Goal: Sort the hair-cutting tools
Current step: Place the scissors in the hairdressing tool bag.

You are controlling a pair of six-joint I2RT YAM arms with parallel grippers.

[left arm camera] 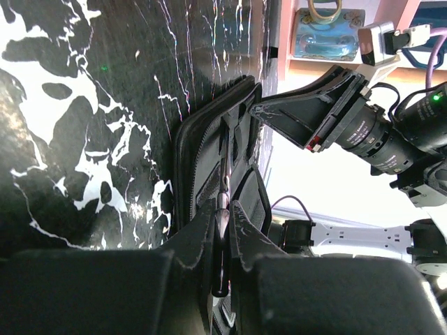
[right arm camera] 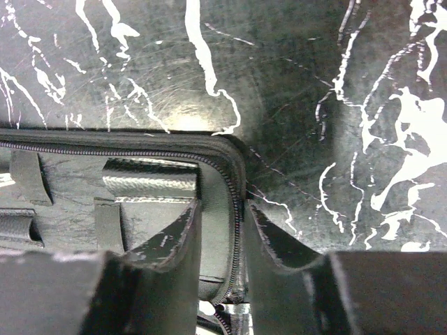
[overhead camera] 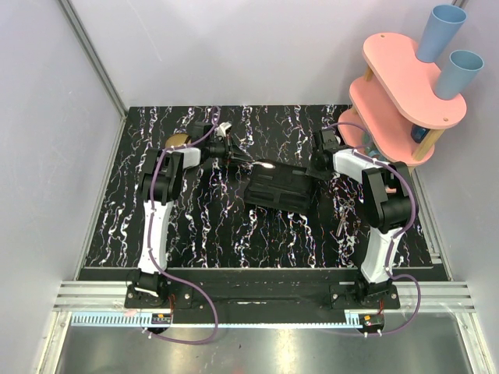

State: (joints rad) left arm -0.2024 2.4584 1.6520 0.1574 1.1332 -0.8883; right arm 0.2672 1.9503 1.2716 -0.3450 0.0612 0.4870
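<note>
at the far left of the marbled table [overhead camera: 195, 234] a small brass bowl [overhead camera: 178, 141] is sitting beside the left arm, playing no part here. the left gripper [left arm camera: 222, 213] is pinching one slim pair of scissors [left arm camera: 223, 183] between jaws drawn almost together, with the shiny blades pointing out toward the open black case [left arm camera: 199, 157] in the middle of the table. the tip is hanging at the case's far left edge, though i cannot tell whether it is touching the lining. another pair of scissors is lying on the table to the right of the case. on the right, the right gripper [right arm camera: 222, 209] is clamping the case's zippered rim in narrow jaws, one finger inside and one outside, bracing it. the step in hand is probably sliding this pair under an elastic loop inside the case. doing it well is meaning lining the blades up with a loop, going in shallow and slow so the tip is not snagging a strap or the zip, and gripping the rim firmly so the case is not skating away. a pink shelf [overhead camera: 405, 101] is standing at the far right, out of the way.
</note>
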